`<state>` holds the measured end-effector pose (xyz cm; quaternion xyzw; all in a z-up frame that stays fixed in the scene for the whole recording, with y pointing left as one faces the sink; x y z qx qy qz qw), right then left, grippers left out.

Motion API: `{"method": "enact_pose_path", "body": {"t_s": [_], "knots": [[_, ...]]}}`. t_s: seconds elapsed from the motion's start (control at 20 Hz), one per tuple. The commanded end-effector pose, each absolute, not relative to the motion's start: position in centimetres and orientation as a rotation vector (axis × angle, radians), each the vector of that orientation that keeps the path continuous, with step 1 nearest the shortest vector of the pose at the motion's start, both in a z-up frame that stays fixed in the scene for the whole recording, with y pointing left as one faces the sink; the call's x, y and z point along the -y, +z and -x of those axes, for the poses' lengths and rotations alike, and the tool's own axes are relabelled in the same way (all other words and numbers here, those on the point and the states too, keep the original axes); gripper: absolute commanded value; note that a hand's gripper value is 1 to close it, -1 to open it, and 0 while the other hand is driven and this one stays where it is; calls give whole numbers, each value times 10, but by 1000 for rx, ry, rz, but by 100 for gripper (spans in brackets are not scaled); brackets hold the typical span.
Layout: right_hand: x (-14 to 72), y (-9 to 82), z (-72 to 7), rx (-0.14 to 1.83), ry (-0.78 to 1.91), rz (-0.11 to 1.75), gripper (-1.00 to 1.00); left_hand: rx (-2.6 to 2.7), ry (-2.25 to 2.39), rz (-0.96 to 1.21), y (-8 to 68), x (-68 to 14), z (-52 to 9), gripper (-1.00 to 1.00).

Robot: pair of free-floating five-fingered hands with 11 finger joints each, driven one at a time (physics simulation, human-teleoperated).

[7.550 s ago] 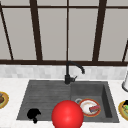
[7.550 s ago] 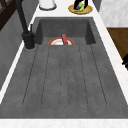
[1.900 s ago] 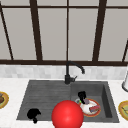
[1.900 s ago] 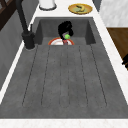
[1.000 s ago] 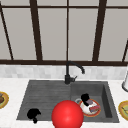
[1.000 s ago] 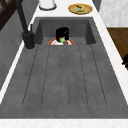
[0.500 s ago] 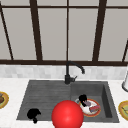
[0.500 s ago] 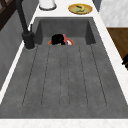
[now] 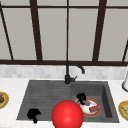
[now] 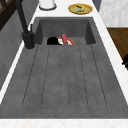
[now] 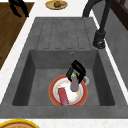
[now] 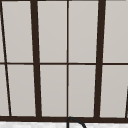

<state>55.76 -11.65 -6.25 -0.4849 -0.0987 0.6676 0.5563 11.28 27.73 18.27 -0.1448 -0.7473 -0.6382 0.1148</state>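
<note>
A red-rimmed white plate [image 11: 54,93] lies on the floor of the sink basin [image 11: 37,72]. On it lie a purple eggplant [image 11: 74,84] with a green stalk and a red bar-shaped piece [image 11: 63,96]. My right hand [image 11: 76,70] is down in the basin, its fingers curled over the eggplant's stalk end. The front view has this hand [image 9: 81,96] at the plate's [image 9: 93,114] back left edge, and the left side view has it [image 10: 52,40] beside the plate [image 10: 70,41]. My left hand [image 9: 33,114] hangs idle by the drainboard's front edge. A large red ball [image 9: 67,115] sits at the front.
A black faucet [image 9: 68,75] stands behind the sink. The ribbed drainboard [image 10: 65,75] lies left of the basin. A yellow plate [image 9: 124,108] and a white container [image 9: 125,83] sit on the right counter, and a plate with food [image 9: 2,99] sits on the left counter.
My right hand has carried the eggplant from the yellow plate down into the basin and set it on the red-rimmed plate. The left hand and the red ball have not moved.
</note>
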Motion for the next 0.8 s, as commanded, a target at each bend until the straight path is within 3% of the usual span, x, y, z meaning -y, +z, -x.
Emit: {"method": "enact_pose_path", "body": {"t_s": [0.0,0.25,0.55,0.75], "knots": [[115,-73,-560,228,1640,1272,100,2190,-1871,424,183,-277,-113,0],[114,-67,-557,208,1611,1344,100,2190,-1871,424,183,-277,-113,0],[110,-75,-577,288,1631,1068,100,2190,-1871,424,183,-277,-113,0],[109,-91,-580,199,1664,1160,100,2190,-1871,424,183,-277,-113,0]]}}
